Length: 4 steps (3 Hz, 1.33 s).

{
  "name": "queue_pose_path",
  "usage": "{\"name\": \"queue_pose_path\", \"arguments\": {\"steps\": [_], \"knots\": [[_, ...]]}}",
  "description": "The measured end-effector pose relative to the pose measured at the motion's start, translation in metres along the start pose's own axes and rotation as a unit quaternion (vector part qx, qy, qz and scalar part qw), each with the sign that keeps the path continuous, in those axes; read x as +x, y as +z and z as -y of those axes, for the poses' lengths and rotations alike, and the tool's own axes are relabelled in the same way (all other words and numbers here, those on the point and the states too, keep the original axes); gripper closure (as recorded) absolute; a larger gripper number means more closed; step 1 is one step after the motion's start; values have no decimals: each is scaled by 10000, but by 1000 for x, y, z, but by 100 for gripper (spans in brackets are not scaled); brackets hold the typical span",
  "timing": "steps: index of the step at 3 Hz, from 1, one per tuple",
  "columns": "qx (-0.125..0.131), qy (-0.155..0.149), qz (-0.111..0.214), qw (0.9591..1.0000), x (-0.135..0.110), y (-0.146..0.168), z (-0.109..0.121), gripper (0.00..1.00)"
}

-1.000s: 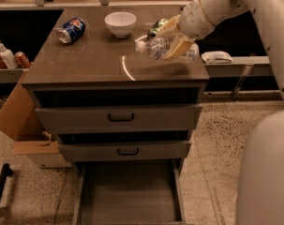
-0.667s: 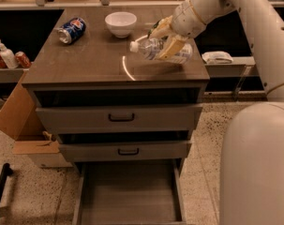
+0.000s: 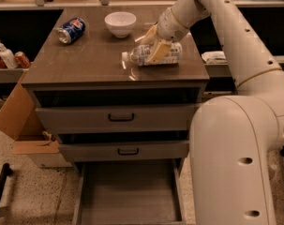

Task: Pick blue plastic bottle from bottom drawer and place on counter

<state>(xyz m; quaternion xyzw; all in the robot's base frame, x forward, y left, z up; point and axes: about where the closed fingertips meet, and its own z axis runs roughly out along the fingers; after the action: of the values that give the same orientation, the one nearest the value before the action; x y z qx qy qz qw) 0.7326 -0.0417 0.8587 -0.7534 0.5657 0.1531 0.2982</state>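
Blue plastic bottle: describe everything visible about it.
The blue plastic bottle is clear plastic with a pale label and white cap. It lies on its side on the counter, cap pointing left in the picture. The gripper is over it, its tan fingers opening across the bottle's middle, one in front, one behind.

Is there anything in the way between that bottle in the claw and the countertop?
Nothing visible. The claw is letting go of the blue plastic bottle on its side right at the counter; the white bowl and soda can sit farther back.
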Motion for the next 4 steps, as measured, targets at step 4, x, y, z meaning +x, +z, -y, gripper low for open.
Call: {"name": "queue_pose_path", "arguments": {"steps": [4], "knots": [[74,105,-95,9999,3,6,17,0]]}}
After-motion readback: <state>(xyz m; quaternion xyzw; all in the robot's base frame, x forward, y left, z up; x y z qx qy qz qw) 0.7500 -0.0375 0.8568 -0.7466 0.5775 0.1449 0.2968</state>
